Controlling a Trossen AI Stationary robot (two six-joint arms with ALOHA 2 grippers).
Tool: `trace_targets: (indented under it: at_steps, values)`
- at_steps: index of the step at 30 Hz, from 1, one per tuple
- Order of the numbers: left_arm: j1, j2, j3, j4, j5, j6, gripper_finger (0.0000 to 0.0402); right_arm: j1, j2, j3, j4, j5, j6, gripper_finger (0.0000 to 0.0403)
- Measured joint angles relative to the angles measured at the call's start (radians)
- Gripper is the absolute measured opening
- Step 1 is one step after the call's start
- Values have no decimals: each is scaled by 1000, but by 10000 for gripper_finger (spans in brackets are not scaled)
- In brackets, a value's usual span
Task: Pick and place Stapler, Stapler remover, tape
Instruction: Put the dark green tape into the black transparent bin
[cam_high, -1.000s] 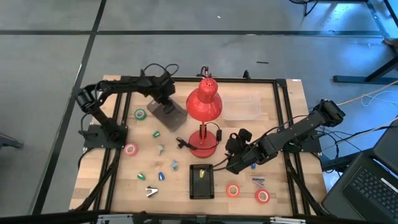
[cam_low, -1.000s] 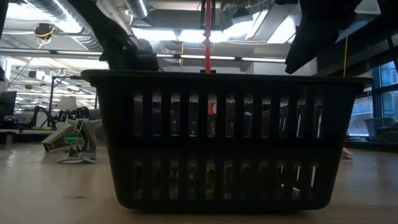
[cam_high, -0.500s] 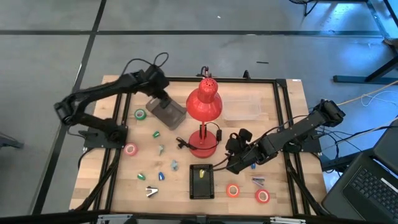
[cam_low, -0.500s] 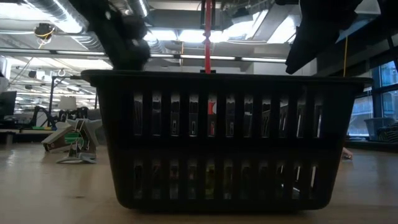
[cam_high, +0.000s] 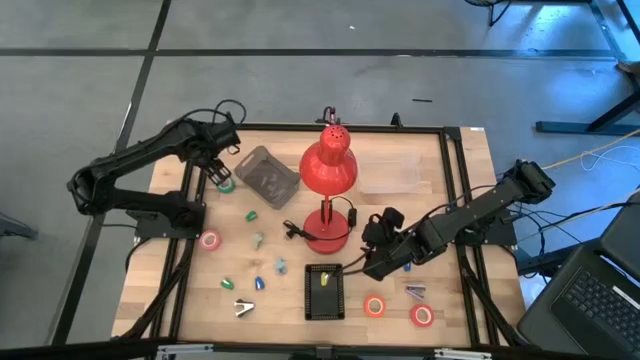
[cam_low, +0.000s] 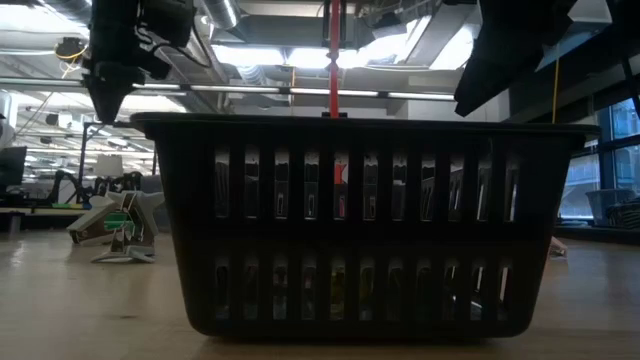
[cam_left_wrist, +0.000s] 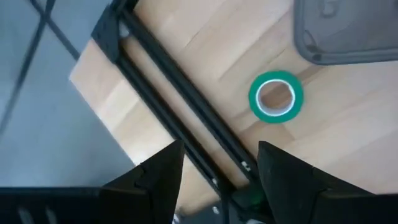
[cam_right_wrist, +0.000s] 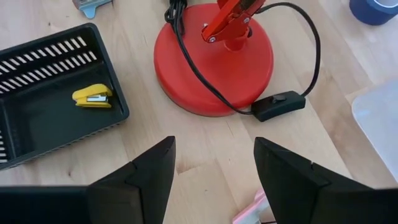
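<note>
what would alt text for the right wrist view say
The round red lamp base with its black switch cord fills the middle, beside a black slotted plastic basket holding a small yellow stapler. The open right pincer hovers empty above bare wood.

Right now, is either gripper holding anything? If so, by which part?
Nothing is held. The left gripper is open above the green tape roll; the right gripper is open by the lamp base.

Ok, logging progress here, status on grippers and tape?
Left gripper open, empty, above the green tape. Right gripper open, empty, near the lamp base. Yellow stapler in the black basket. Nothing blocking.
</note>
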Motion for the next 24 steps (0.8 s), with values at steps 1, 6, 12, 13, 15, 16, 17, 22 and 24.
trace_targets:
  at_steps: [1,6,12,13,15,16,17,22,24]
  values:
    - [-2,0,-12,33,23,48,196,0,0,0,1,0,0,219]
    - [-6,1,-136,174,111,263,196,7,0,0,0,0,1,219]
    - [2,0,-323,308,140,398,196,32,0,0,0,0,2,219]
    - [9,0,-346,331,141,404,196,35,0,0,-1,0,2,219]
    - [28,0,-383,371,141,420,196,38,0,0,0,0,3,219]
    - [40,0,-388,369,139,432,196,38,0,0,0,0,3,219]
    - [51,-1,-388,369,133,437,196,38,0,0,0,0,3,220]
    - [88,-4,-376,377,198,478,196,38,0,0,0,0,3,220]
    - [85,-4,-374,376,226,487,193,38,0,0,0,0,3,220]
